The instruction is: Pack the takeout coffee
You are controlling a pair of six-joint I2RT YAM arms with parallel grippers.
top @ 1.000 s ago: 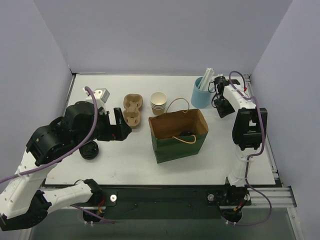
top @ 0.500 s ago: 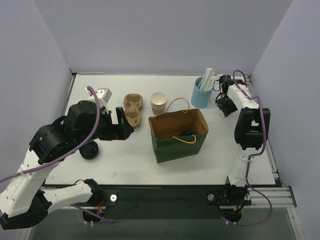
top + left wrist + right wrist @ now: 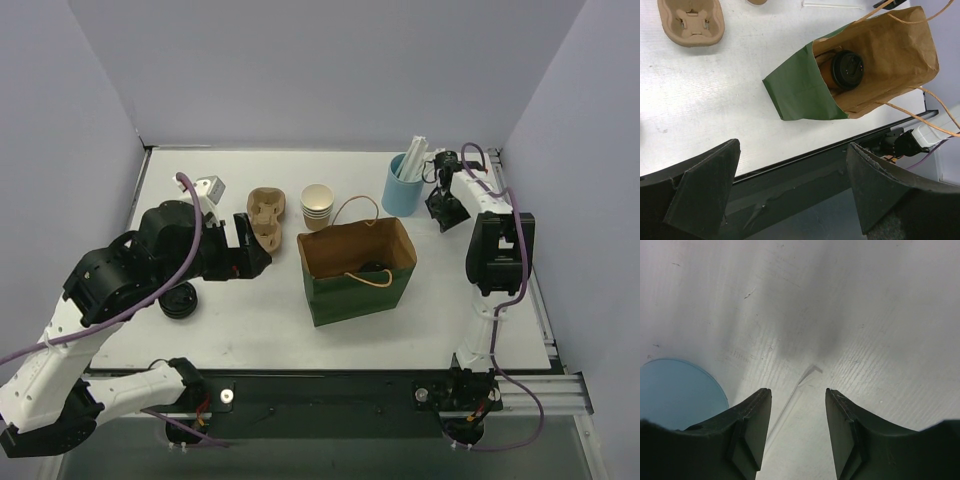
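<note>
The takeout coffee (image 3: 847, 70), a brown cup with a black lid, stands inside the green paper bag (image 3: 800, 92). In the top view only its lid (image 3: 375, 268) shows, deep in the open bag (image 3: 355, 285). My left gripper (image 3: 252, 257) hovers left of the bag, jaws wide open and empty; in its wrist view the left gripper (image 3: 792, 147) looks down over the table's front edge. My right gripper (image 3: 443, 210) is low over the table by the blue container. The right gripper (image 3: 798, 391) is open, with a thin white straw (image 3: 790, 407) lying flat between its fingers, untouched.
A pulp cup carrier (image 3: 265, 218) and a stack of lidless cups (image 3: 317, 206) sit behind the bag's left side. The blue container (image 3: 402, 187) holds straws at the back right. Spare black lids (image 3: 180, 300) lie under my left arm. A small grey box (image 3: 207, 187) sits on my left wrist.
My left gripper has crept slightly right toward the bag. The right gripper has shifted a little beside the blue container. Neither gripper's opening has changed.
</note>
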